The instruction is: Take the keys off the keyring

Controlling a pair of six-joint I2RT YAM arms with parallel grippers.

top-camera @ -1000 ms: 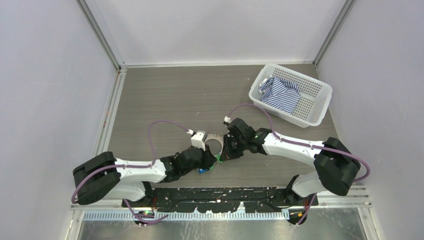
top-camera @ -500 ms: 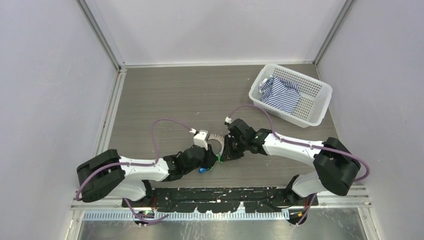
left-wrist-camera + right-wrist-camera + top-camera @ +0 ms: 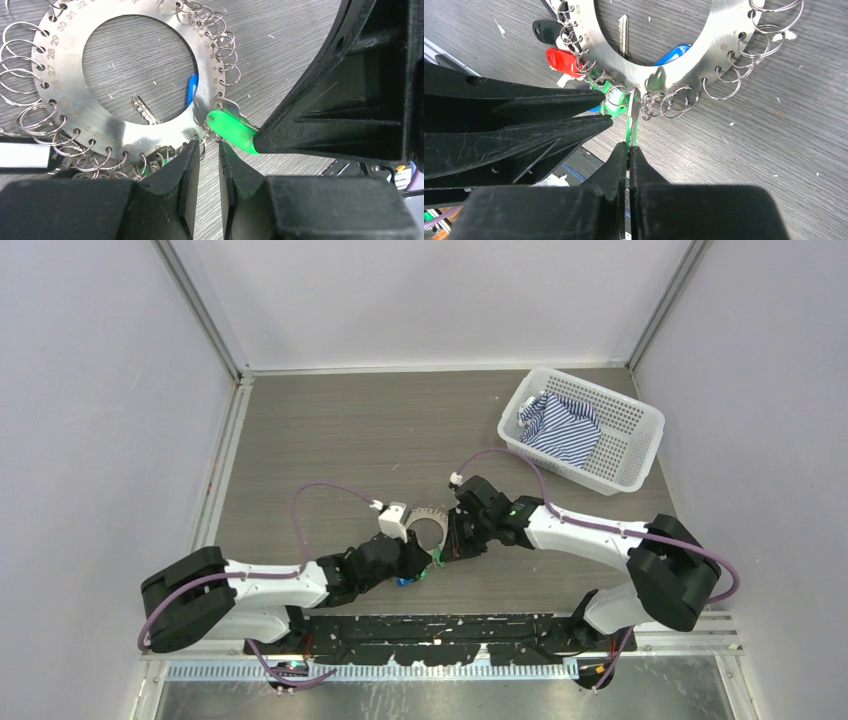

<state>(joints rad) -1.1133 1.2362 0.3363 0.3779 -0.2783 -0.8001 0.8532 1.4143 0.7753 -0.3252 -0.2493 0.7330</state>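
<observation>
**Keyring** (image 3: pixel 62 85): flat grey metal disc with an open centre and numbered holes round the rim, many of them carrying small wire loops (image 3: pixel 20 55). It lies flat on the desk (image 3: pixel 330 440), near the front edge, between the two tools.

**Keys:**
- Green key (image 3: pixel 231 131): hangs from a loop at the disc's rim, with its plastic head pointing outward.
- Blue key (image 3: pixel 191 90): partly under the disc, showing at the edge of the centre hole.
- Bare metal key (image 3: pixel 144 110): lies on the desk inside the hole.
- Red key (image 3: pixel 563 60) and black key (image 3: pixel 544 30): side by side at the rim and lying outside it.

**Right tool** (image 3: pixel 629 150): fingers pressed together, clamped on the green key's head, which is seen edge-on.

**Left tool** (image 3: pixel 207 148): low over the desk, its tips at the disc's rim just beside the green key. The fingers are nearly together with a thin gap. Cannot tell whether they pinch a loop.

**Basket** (image 3: pixel 622 418): white and perforated, at the far right corner, well apart from the disc. It holds a striped cloth (image 3: pixel 560 428).
</observation>
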